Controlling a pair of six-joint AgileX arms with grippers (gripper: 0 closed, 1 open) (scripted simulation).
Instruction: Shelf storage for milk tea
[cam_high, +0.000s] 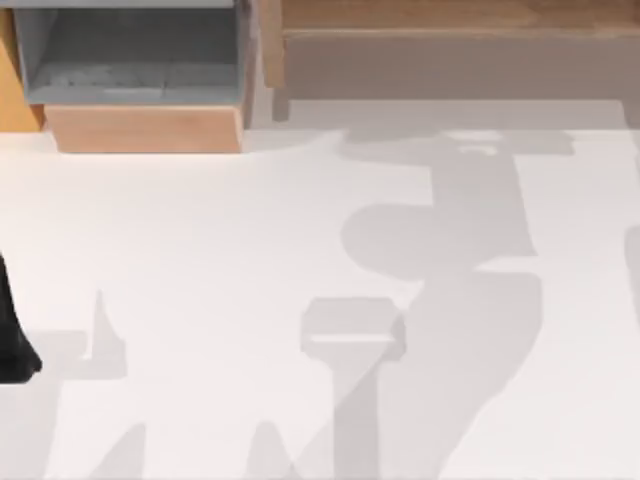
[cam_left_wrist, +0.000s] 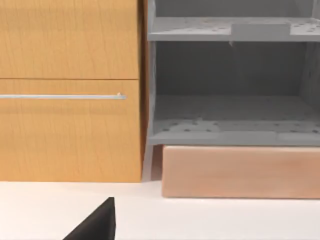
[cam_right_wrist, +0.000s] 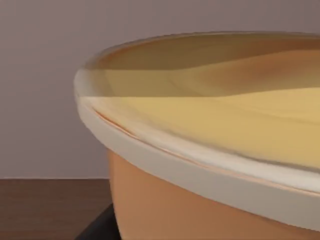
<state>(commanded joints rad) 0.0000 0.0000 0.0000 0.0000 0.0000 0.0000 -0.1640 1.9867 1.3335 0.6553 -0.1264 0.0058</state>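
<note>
The milk tea cup (cam_right_wrist: 210, 150) sits very close to the right wrist camera, its pale rim and tan lid tilted across that view; a dark part shows just beside its base, so the right claw is judged to be carrying it, though whether that claw is clenched on the cup cannot be told. Seen from above, the white table (cam_high: 200, 260) carries shadows of the arms, and the grey shelf (cam_high: 135, 55) stands at the far left on its pale wooden base (cam_high: 145, 128). The left arm (cam_high: 12, 340) rests at the table's left edge; a dark tip (cam_left_wrist: 97, 225) shows low in its wrist view, and whether the left claw is released or closed cannot be told. That wrist view faces the shelf's lower compartment (cam_left_wrist: 230, 120), beside an orange cabinet (cam_left_wrist: 70, 90) with a slim handle (cam_left_wrist: 60, 96). The step in hand appears to be carrying the cup toward the shelf; done well, the cup would stay upright, enter below the upper board, and settle flat before release.
</note>
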